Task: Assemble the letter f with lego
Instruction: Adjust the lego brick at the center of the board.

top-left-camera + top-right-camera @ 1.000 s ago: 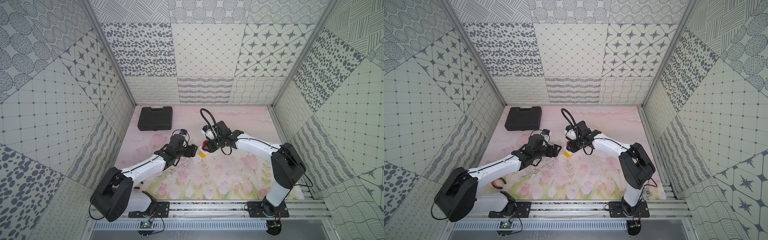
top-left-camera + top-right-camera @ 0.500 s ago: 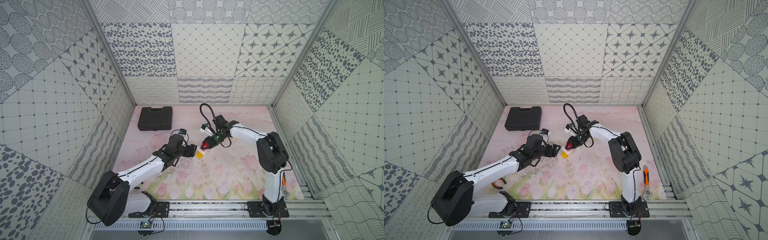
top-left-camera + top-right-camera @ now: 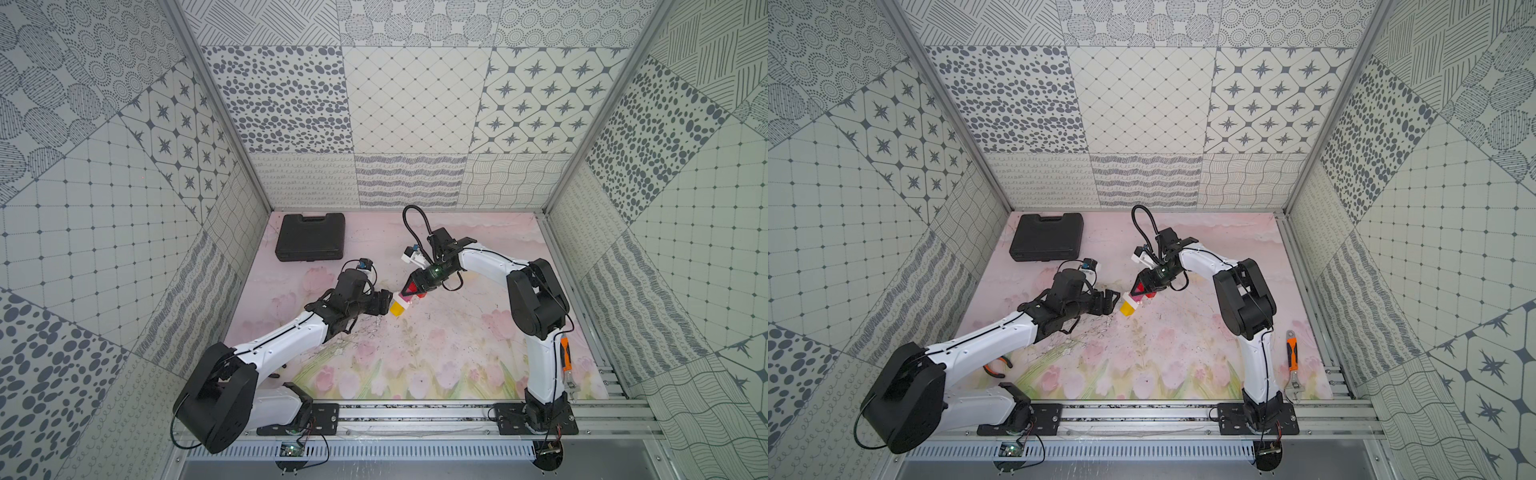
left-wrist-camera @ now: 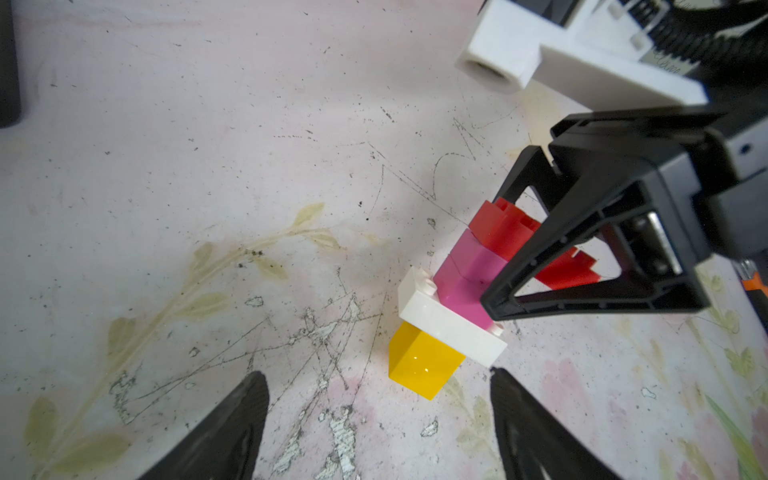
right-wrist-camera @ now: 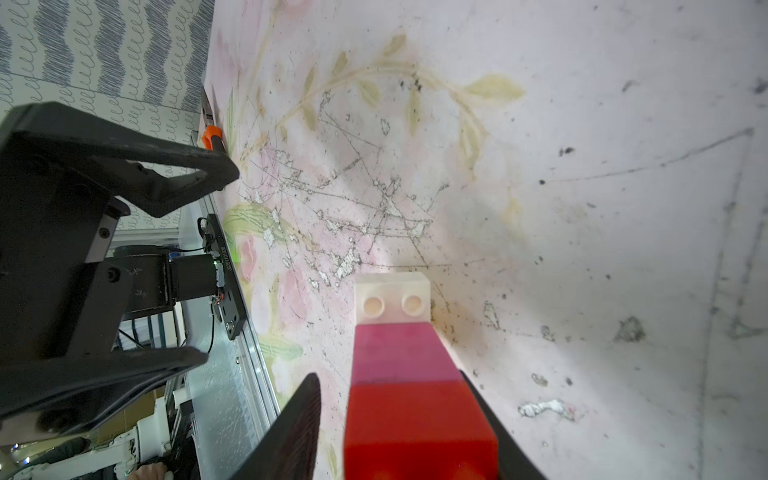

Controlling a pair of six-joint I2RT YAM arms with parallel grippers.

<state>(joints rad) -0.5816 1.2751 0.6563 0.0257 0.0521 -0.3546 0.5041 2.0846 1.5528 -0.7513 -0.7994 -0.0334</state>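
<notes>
The letter f (image 3: 402, 301) lies on the mat as one lego stack: yellow foot (image 4: 424, 361), white crossbar (image 4: 449, 328), pink stem (image 4: 469, 274) and red top bar (image 4: 503, 232). My right gripper (image 3: 409, 291) straddles the red and pink bricks from above. In the right wrist view a strip of mat shows between one finger (image 5: 299, 419) and the red brick (image 5: 419, 424), while the other finger lies along it, so my right gripper (image 5: 386, 374) is open. My left gripper (image 4: 376, 372) is open and empty, with the yellow foot just ahead of its fingertips, and it shows in both top views (image 3: 1113, 301).
A black plastic case (image 3: 311, 242) lies at the back left. An orange-handled tool (image 3: 1292, 353) lies by the right wall near my right arm's base. Orange-handled pliers (image 3: 996, 365) peek out under my left arm. Patterned walls enclose the mat on three sides.
My right jaws have spread off the red top bar, and that arm's elbow has swung up and inward, uncovering the orange-handled tool. The stack and my left arm have hardly moved.
</notes>
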